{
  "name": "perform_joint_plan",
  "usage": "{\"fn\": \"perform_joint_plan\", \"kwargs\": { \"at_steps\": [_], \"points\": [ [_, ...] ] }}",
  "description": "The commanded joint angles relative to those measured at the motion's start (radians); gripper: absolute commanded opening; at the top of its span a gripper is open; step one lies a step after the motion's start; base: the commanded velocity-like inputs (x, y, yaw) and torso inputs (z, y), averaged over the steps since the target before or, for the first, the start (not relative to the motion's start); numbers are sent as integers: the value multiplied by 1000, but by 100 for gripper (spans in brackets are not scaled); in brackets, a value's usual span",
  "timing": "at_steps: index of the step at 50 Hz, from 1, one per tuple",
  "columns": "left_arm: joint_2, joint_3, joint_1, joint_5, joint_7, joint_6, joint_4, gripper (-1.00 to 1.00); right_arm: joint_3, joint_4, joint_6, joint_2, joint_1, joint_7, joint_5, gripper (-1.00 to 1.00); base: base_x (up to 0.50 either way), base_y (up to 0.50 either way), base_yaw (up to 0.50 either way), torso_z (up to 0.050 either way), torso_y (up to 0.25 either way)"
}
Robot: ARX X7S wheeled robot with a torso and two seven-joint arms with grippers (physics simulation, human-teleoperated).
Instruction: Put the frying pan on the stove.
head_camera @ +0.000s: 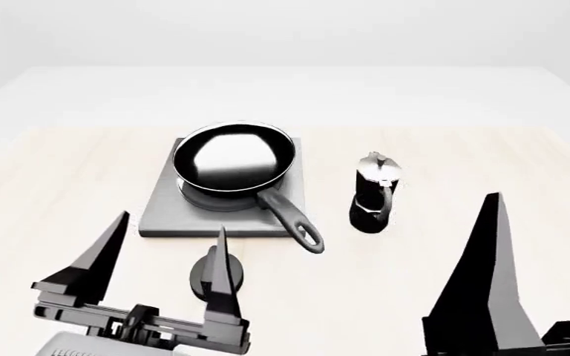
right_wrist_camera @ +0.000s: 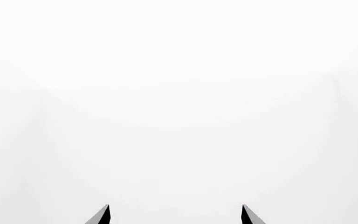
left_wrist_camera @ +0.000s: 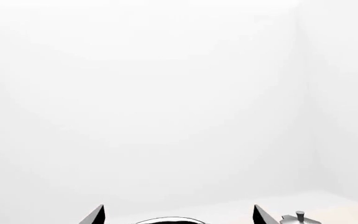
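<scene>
The round, shallow, glossy black frying pan point(head_camera: 234, 157) sits on the dark ringed burner of the flat square grey metal stove point(head_camera: 171, 210), so the task looks finished from the head view. Its long dark grey handle with a loop at the end point(head_camera: 292, 219) reaches past the front edge of the slab and hangs over the pale wooden desk point(head_camera: 47, 193). The left claw point(head_camera: 161, 256) stands wide and empty, apart from the pan, with one finger in front of the small black round knob point(head_camera: 205, 276). The right claw point(right_wrist_camera: 175, 215) is also wide and holds nothing. The main risk I see is a careless move of the left arm: a forward sweep could catch the overhanging handle and turn or drag the pan off the burner. The small black-and-silver moka pot point(head_camera: 374, 194) stands upright just beside the stove, near the handle's loop, so a turning handle or the right arm could tip it. Much is hard to make out. The knob is partly covered by the finger. The burner is almost all hidden under the pan, so I cannot tell if the pan is well centred. In the head view only one finger of the right claw shows clearly. Both wrist views show mostly white emptiness, with only finger tips; the left one cuts off the pan's rim and the pot's lid at the edge.
</scene>
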Motion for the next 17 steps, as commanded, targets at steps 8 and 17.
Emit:
{"fn": "perform_joint_plan", "kwargs": {
  "at_steps": [8, 17],
  "points": [
    [-17, 25, 10, 41, -16, -45, 98, 100, -495, -7, -160, 237, 333, 299, -156, 100, 0, 0, 0, 0, 0],
    [-26, 47, 19, 76, -26, -68, 150, 100, -588, -7, -229, 304, 374, 356, -237, 100, 0, 0, 0, 0, 0]
  ]
}}
